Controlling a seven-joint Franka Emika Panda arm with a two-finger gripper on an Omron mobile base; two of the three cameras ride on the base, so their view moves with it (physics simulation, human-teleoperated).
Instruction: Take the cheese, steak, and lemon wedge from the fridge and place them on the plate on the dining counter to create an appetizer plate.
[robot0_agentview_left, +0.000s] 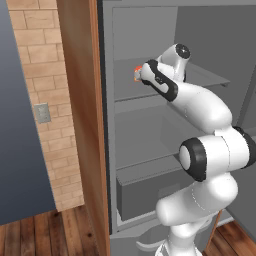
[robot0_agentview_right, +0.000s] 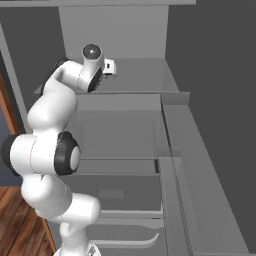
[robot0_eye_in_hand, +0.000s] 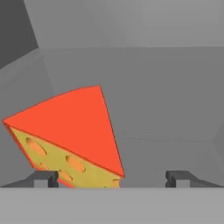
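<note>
Currently your hand (robot0_eye_in_hand: 111, 178) is standing released, jaws wide, short of the orange-yellow holed cheese wedge with its red top (robot0_eye_in_hand: 74, 127), which is sitting on the grey fridge shelf (robot0_agentview_left: 131, 90); it is lying off-centre, so closing is risking pushing it sideways.

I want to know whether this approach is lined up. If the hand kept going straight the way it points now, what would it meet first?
Most likely the cheese: it lies just ahead of the open hand, offset so that it reaches out past the left fingertip. Past it is the grey fridge shelf and back wall. Depth is hard to judge.
</note>
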